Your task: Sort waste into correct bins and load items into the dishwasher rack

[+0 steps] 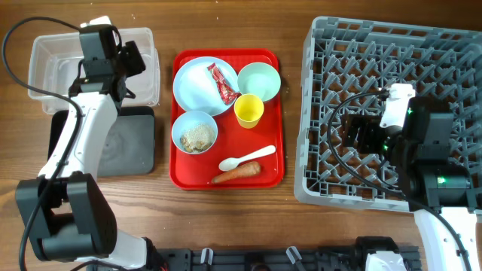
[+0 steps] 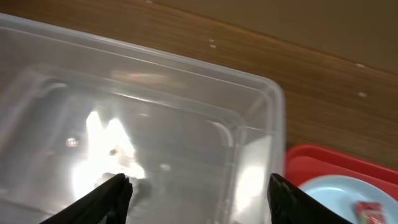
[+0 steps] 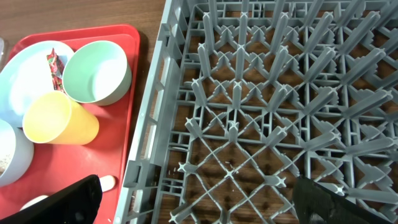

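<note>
My left gripper (image 1: 132,60) (image 2: 199,193) is open and empty over the right end of the clear tub (image 1: 45,68) (image 2: 267,93). The black tray (image 1: 132,147) lies in front of the tub. On the red tray (image 1: 226,179) are the plate (image 1: 197,86) with the red wrapper (image 1: 224,84), an empty bowl (image 1: 259,79), the yellow cup (image 1: 248,111), a bowl of beige crumbs (image 1: 194,132), the white spoon (image 1: 245,158) and the carrot piece (image 1: 237,173). My right gripper (image 1: 354,132) (image 3: 196,199) is open and empty above the left part of the grey rack (image 1: 392,45) (image 3: 280,93).
The red tray sits between the bins and the rack. The right wrist view shows the cup (image 3: 59,118), the empty bowl (image 3: 96,71) and the wrapper (image 3: 55,65) just left of the rack's wall. Bare wood lies behind the tub (image 2: 311,50).
</note>
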`<state>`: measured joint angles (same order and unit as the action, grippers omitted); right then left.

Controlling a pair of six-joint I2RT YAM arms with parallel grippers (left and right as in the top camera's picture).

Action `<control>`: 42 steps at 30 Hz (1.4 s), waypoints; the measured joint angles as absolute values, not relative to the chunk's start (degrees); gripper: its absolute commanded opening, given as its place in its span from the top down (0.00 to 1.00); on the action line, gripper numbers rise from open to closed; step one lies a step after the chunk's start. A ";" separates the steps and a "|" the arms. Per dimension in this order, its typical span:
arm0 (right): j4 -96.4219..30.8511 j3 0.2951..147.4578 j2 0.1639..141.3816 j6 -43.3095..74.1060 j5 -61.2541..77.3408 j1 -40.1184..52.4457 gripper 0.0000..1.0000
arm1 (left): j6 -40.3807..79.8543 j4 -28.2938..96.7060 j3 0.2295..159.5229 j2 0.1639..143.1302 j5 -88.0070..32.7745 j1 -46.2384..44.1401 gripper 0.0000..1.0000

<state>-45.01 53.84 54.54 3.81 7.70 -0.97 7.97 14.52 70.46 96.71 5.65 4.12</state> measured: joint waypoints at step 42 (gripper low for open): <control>-45.04 53.84 54.54 3.81 7.70 -0.97 0.00 | 22.65 4.86 70.46 117.16 -0.69 -20.53 0.87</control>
